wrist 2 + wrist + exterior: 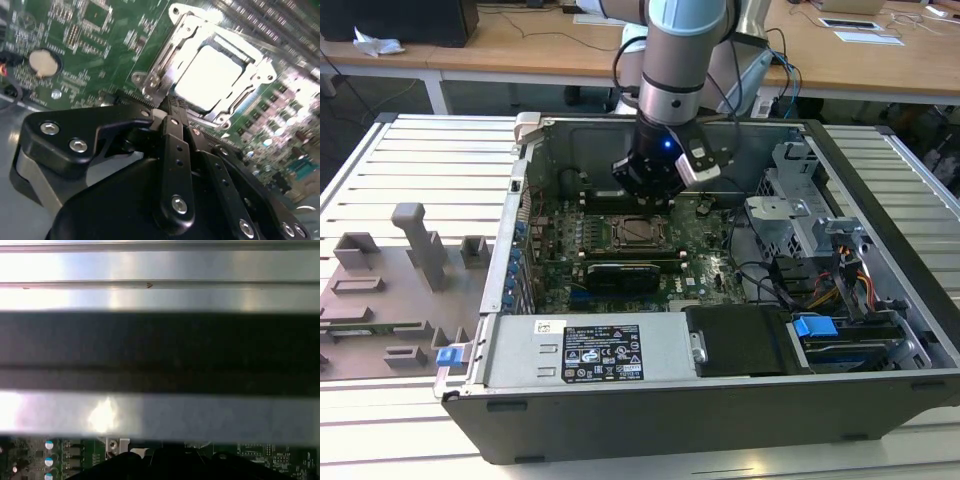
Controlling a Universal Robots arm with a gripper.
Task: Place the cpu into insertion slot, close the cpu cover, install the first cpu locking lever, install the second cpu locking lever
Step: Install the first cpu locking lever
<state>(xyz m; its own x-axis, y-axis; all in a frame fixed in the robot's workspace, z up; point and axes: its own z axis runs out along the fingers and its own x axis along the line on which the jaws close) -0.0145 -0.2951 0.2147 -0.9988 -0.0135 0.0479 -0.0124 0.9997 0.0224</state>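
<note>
Second wrist view: cpu (215, 75) seated in insertion slot (165, 75) under the closed cpu cover (260, 80); gripper (172, 112), fingers apparently together and empty, poised at the socket edge, probably for a lever.

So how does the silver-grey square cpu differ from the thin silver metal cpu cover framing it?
The silver-grey square cpu is a solid flat plate; the thin silver metal cpu cover is an open frame. The cpu sits inside, the cover surrounds it and is larger. Both are metallic, square and lie flat on the green board.

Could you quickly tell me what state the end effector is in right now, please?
End effector: closed, holding nothing, at the cpu cover's edge.
</note>
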